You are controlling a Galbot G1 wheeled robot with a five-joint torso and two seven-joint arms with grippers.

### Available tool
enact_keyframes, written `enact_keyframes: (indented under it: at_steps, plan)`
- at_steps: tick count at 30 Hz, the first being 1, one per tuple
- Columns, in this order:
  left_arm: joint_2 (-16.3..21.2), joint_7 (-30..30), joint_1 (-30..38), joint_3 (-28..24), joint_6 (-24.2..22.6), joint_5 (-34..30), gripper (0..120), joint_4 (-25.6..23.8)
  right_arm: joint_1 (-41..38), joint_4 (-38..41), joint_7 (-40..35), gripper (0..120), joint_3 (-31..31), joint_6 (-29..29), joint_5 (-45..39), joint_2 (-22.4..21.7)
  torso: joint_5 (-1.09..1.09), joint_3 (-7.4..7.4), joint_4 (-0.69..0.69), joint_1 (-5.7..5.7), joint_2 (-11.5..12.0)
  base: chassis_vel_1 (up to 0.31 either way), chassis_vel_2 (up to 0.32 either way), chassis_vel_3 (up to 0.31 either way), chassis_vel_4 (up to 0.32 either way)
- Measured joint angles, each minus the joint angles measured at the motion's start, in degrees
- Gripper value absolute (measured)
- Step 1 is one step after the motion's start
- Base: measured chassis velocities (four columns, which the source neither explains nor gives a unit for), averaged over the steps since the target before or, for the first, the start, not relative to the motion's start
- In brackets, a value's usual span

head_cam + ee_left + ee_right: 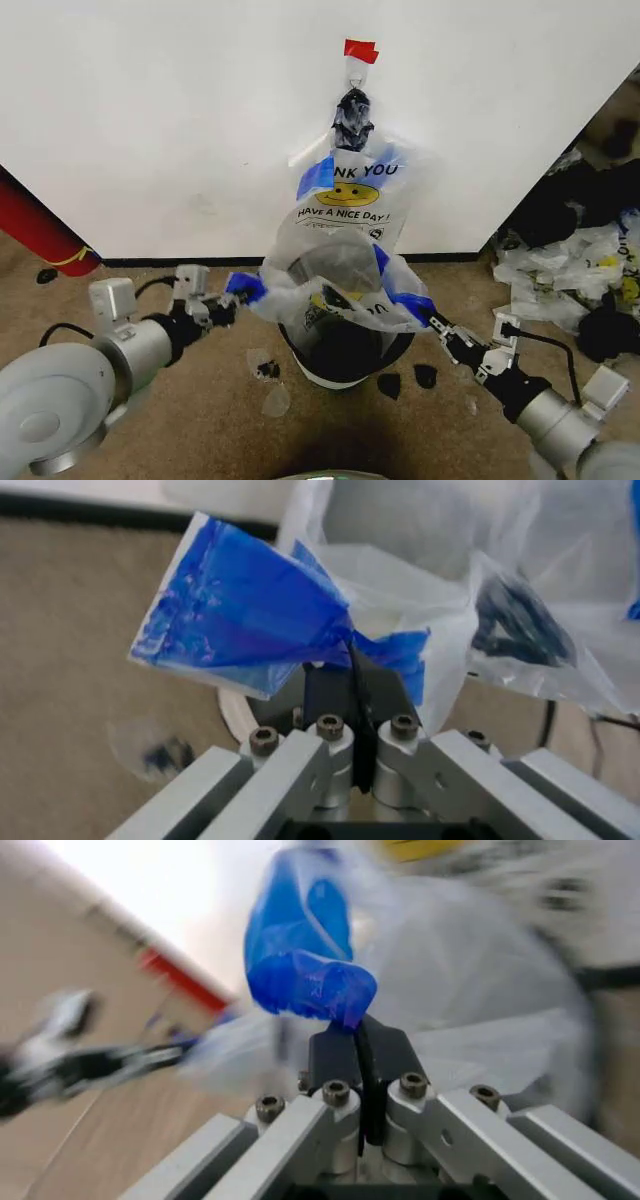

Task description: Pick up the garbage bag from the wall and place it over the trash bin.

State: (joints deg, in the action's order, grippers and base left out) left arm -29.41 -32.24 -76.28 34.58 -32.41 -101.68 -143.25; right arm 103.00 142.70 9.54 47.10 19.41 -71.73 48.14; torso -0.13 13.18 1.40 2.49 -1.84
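Note:
The garbage bag (350, 205), with its yellow smiley and "HAVE A NICE DAY" print, hangs from a hook under red tape on the wall (150, 120). Below it, plastic with blue tape patches spreads between both grippers, just over the dark trash bin (345, 352). I cannot tell whether the hanging and spread parts are one piece. My left gripper (232, 300) is shut on a blue patch (250, 607) at the bin's left. My right gripper (432, 322) is shut on a blue patch (305, 975) at the bin's right. The left gripper (350, 660) and right gripper (358, 1027) each pinch plastic.
A red cylinder (35, 235) leans at the far left against the wall. A heap of white and black bags (560, 270) lies on the carpet at the right. Small black scraps (425, 375) and a clear scrap (275, 400) lie beside the bin.

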Motion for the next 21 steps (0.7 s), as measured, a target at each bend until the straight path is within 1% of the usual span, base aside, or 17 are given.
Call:
enact_keyframes:
  at_steps: [2,4,5,6,9,12,13,16,17,19,20,21]
  plan:
    - [0.4,-1.4,0.3,0.6,-0.7,-3.5,0,0.0,0.1,-1.8,6.0,0,1.1,-0.7,-2.3,-4.8,0.00,0.00,-0.01,0.00,0.0,0.000,0.000,0.000,0.000]
    - [1.2,-2.5,0.7,1.2,-1.7,-5.7,0,0.0,0.5,-3.6,9.8,0,2.0,-0.9,-3.8,-7.9,0.02,0.00,0.01,0.00,0.0,0.000,0.000,0.000,0.000]
    - [1.3,-3.1,0.7,1.4,-2.1,-6.3,0,0.0,0.5,-4.3,10.7,0,2.1,-1.0,-3.9,-8.7,0.03,0.00,0.01,0.00,0.0,0.000,0.000,0.000,0.000]
    - [1.3,-3.1,0.7,1.4,-2.1,-6.3,0,0.0,0.5,-4.3,10.7,0,2.1,-1.0,-3.9,-8.7,0.03,0.00,0.01,0.00,0.0,0.000,0.000,0.000,0.000]
    - [1.4,-4.9,0.6,1.6,-3.9,-7.5,0,0.0,0.7,-7.1,12.2,0,2.1,-1.8,-3.2,-11.1,0.03,0.00,0.01,0.00,0.0,0.000,0.000,0.000,0.000]
    - [1.6,-6.3,0.2,1.9,-5.8,-8.9,0,0.0,1.5,-9.8,12.5,0,2.0,-2.8,-2.6,-11.9,0.01,0.00,0.01,0.00,0.0,0.000,0.000,0.000,0.000]
    - [1.6,-6.3,0.2,1.9,-5.8,-8.9,0,0.0,1.5,-9.8,12.5,0,2.0,-2.8,-2.6,-11.9,0.01,0.00,0.01,0.00,0.0,0.000,0.000,0.000,0.000]
    - [2.9,-8.1,0.2,2.2,-7.7,-11.5,0,0.0,2.6,-11.9,12.6,0,2.1,-3.8,-1.7,-12.4,0.03,0.00,0.01,0.00,0.0,0.000,0.000,0.000,0.000]
    - [3.5,-8.8,0.5,2.4,-8.3,-13.0,0,0.0,3.0,-12.3,12.8,0,2.3,-4.0,-1.5,-12.6,0.03,0.00,0.02,0.00,0.0,0.000,0.000,0.000,0.000]
    - [5.9,-10.6,1.4,4.4,-9.5,-18.3,0,0.0,5.2,-12.6,13.6,0,4.2,-4.4,-2.5,-13.3,0.03,0.00,0.02,0.00,0.0,0.000,0.000,0.000,0.000]
    - [6.6,-11.1,1.4,5.1,-9.7,-19.7,0,0.0,6.2,-12.6,14.1,0,5.1,-4.5,-2.9,-13.6,0.03,0.00,0.02,0.00,0.0,0.000,0.000,0.000,0.000]
    - [6.6,-11.1,1.4,5.1,-9.7,-19.7,0,0.0,6.2,-12.6,14.1,0,5.1,-4.5,-2.9,-13.6,0.03,0.00,0.02,0.00,0.0,0.000,0.000,0.000,0.000]
